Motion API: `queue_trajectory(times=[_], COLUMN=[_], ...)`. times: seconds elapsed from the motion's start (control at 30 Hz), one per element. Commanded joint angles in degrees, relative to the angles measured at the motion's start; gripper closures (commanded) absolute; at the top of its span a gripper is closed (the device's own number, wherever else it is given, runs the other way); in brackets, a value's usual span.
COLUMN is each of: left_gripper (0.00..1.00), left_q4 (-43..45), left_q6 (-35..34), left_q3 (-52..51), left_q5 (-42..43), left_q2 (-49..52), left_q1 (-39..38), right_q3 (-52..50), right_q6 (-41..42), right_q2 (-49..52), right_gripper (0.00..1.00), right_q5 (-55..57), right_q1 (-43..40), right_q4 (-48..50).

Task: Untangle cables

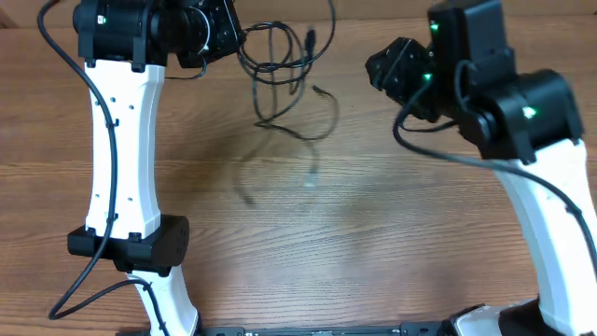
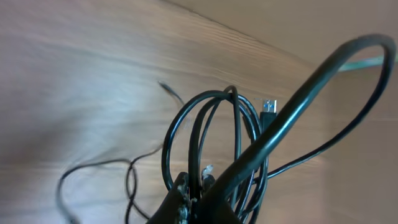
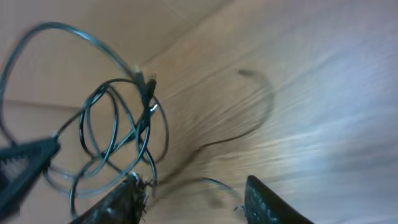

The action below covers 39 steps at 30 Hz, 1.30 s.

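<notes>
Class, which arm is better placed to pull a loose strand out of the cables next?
Right. The right gripper is open and empty, close beside the cables. The left gripper is shut on them, so it cannot take a strand.

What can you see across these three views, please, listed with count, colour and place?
cables: several, exact count lost in the tangle; thin black; top centre of the overhead view, coiled part in the left gripper, loose strands trailing from it
table: one; light brown wood; under everything
arm cords: at least two; thick black; running along the arms
left arm: one; white with black joints; left side
right arm: one; white with black joints; right side
left gripper: one; black; shut on the cables
right gripper: one; black; open, empty, beside the tangle
</notes>
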Motion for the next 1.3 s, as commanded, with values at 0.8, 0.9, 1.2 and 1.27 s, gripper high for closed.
queue_trajectory(times=[0.8, 0.9, 1.2, 1.27], left_gripper=[0.96, 0.96, 0.96, 0.96], left_q4=[4.59, -0.28, -5.31, -5.40], left_q6=[-4.52, -2.08, 0.31, 1.16], left_q3=[1.81, 3.08, 3.34, 3.34], left_q5=[15.93, -2.01, -33.92, -34.21], left_q2=[-2.54, -5.99, -19.19, -20.52], left_q1=[1.53, 2.54, 2.54, 2.54], right_q3=[-0.09, -0.09, -0.09, -0.09], right_q6=[5.42, 1.75, -5.57, -5.79], right_q2=[11.74, 11.54, 11.56, 11.56], right_gripper=[0.96, 0.96, 0.96, 0.96], right_q5=[-6.36, 1.07, 22.10, 24.11], right_q1=[1.46, -0.66, -7.76, -8.74], right_q4=[7.50, 3.02, -3.56, -3.85])
